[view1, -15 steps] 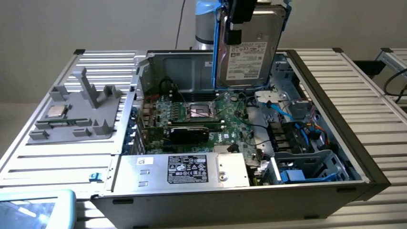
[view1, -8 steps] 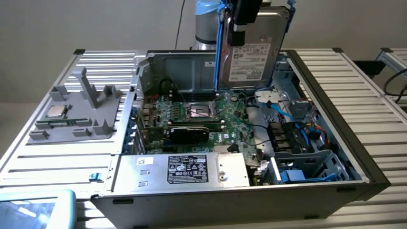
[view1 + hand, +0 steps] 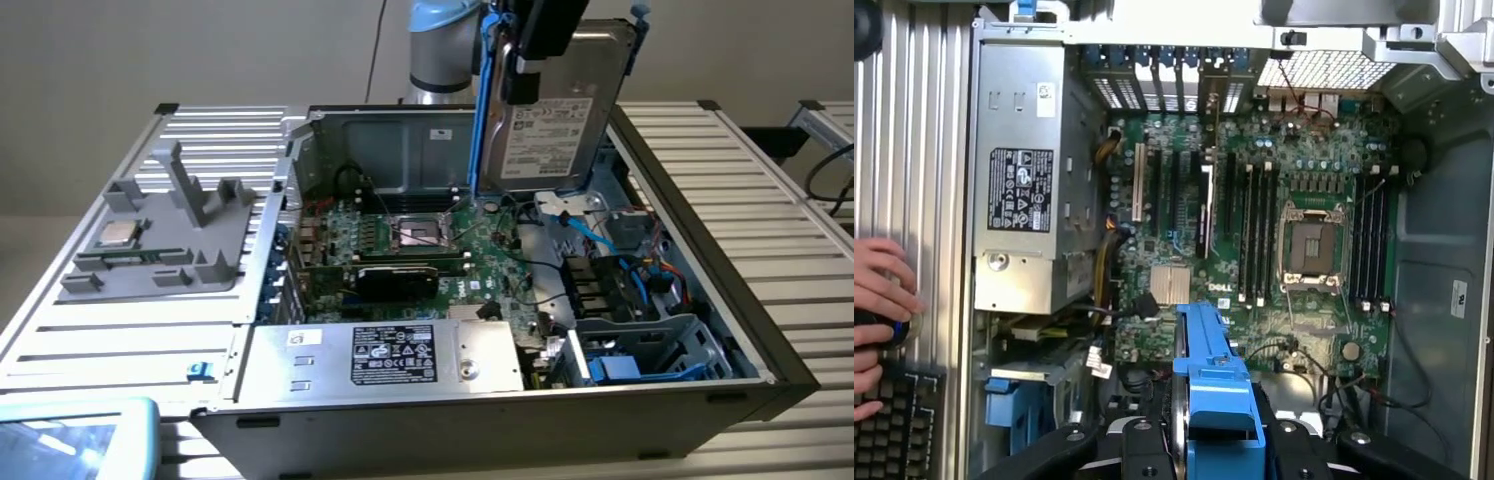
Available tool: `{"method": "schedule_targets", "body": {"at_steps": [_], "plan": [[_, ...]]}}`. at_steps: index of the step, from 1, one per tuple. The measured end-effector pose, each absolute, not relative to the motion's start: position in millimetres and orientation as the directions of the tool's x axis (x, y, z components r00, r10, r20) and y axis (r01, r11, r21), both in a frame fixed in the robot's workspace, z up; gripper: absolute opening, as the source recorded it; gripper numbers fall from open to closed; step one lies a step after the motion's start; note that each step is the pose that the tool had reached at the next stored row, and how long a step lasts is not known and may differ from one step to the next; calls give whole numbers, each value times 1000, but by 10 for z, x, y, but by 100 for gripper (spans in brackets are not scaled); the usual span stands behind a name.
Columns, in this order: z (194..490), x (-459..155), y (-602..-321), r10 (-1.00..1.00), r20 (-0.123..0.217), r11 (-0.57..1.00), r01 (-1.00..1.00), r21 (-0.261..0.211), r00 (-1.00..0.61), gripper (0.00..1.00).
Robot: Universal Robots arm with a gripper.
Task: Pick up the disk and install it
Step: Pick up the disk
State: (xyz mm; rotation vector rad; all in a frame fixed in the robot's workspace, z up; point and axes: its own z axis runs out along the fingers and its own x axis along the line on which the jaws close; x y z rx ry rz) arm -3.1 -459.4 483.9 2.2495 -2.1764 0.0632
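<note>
**Status of work**

1. The computer case (image 3: 534,410) lies open on the ribbed tabletop (image 3: 747,160), with the motherboard (image 3: 441,260) exposed.
2. In the exterior view, the power supply (image 3: 387,355) sits at 6 o'clock from the motherboard. The drive cage (image 3: 654,350) sits at about 4 o'clock and has a blue part inside it.
3. The pick-up stage is judged complete. The disk (image 3: 554,120) is clear of the tabletop and hangs above the far end of the case, at 12 o'clock to 1 o'clock from the motherboard.
4. The install stage is judged outstanding. The disk sits in no bay, and it appears to touch no part of the case.

**Hand**

5. The hand (image 3: 523,70) is closed on the upper end of the disk and grips it across its thickness.
6. In the wrist view, the blue carrier bracket (image 3: 1219,400) sits between the black fingers (image 3: 1104,450), with the motherboard beyond it.

**Orientation of the disk**

7. The long axis is close to vertical, running from 12 o'clock to 6 o'clock in the exterior view with a slight tilt.
8. The lower short edge points down into the case.
9. The white label (image 3: 541,135) faces the exterior camera.
10. The bracket runs along the edge on the exterior view's left.
</note>
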Motion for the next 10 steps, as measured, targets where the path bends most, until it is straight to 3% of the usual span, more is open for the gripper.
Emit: {"method": "schedule_targets", "body": {"at_steps": [10], "plan": [[4839,139,-4865,-999,35,-33,-999,-20,33,37]]}}
